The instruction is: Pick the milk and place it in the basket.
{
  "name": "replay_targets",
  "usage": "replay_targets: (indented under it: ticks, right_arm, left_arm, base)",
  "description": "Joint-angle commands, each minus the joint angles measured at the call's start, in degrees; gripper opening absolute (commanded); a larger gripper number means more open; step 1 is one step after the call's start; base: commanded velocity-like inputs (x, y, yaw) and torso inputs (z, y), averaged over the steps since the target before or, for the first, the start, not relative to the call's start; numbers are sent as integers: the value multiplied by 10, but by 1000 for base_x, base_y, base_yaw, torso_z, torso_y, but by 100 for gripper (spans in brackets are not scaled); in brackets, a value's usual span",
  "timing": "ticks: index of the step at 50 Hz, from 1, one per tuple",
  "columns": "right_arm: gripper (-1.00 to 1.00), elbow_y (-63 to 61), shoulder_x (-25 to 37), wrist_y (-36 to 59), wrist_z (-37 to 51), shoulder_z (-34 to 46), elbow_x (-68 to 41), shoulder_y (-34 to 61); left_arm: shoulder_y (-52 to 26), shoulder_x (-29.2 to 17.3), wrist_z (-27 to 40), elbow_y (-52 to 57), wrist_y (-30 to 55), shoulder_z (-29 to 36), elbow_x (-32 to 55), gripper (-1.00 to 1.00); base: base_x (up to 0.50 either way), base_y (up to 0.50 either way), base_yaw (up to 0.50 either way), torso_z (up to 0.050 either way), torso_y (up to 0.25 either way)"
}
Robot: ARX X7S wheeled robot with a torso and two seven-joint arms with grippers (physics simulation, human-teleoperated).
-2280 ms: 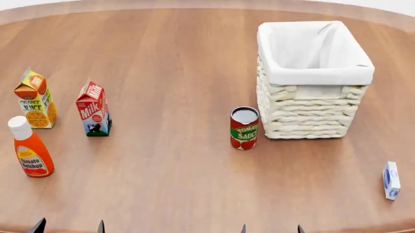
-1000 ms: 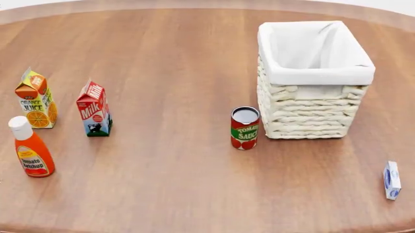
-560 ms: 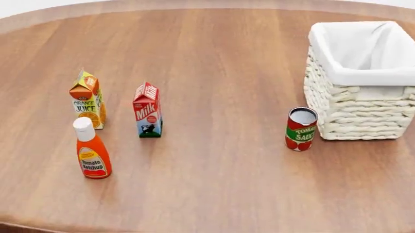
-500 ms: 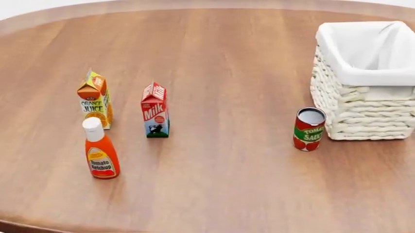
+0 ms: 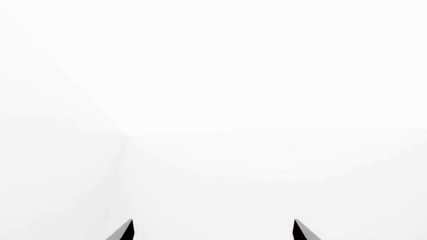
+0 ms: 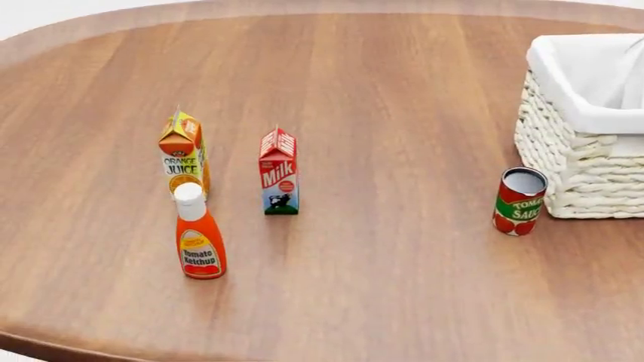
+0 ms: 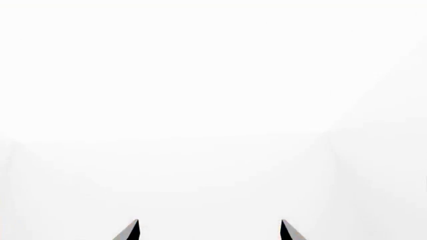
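Note:
The milk (image 6: 279, 172) stands upright on the wooden table, left of centre in the head view; it is a gable-top carton with a red upper part and white lettering. The basket (image 6: 589, 128), cream woven with a white liner, sits at the right edge, partly cut off by the frame. Neither arm shows in the head view. My left gripper (image 5: 213, 230) is open, with only two dark fingertips in its wrist view against blank white. My right gripper (image 7: 209, 230) is open too, facing the same blank white. Nothing lies between either pair of fingers.
An orange juice carton (image 6: 183, 151) stands just left of the milk. A tomato ketchup bottle (image 6: 198, 235) is in front of it. A tomato sauce can (image 6: 519, 200) stands in front of the basket's left corner. The round table's near edge (image 6: 90, 348) curves along the bottom left.
The head view has swung left: every object has shifted right in the frame, and the basket is now cut off at the right edge. The small box at the right has left the view.

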State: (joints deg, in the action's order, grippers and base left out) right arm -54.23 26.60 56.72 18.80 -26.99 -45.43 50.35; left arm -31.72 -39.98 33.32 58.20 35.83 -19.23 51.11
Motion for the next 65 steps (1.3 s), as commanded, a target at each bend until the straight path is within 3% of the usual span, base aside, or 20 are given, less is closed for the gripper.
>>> replay_targets:
  ticks: [1, 8, 65]
  right_arm:
    - [100, 3, -5, -11, -11, -4, 15, -8]
    - [100, -1, -7, -29, -23, -9, 9, -16]
    - [100, 2, 10, -57, -22, 8, -7, -36]
  left_arm:
    - [5, 4, -6, -5, -10, -7, -12, 100]
    - [9, 0, -4, -5, -14, -9, -11, 100]
    - [19, -24, 16, -15, -43, 3, -7, 100]
  base:
    - [0, 0, 0, 0, 0]
    - [130, 0, 0, 0, 0]
    - [500, 0, 0, 0, 1]
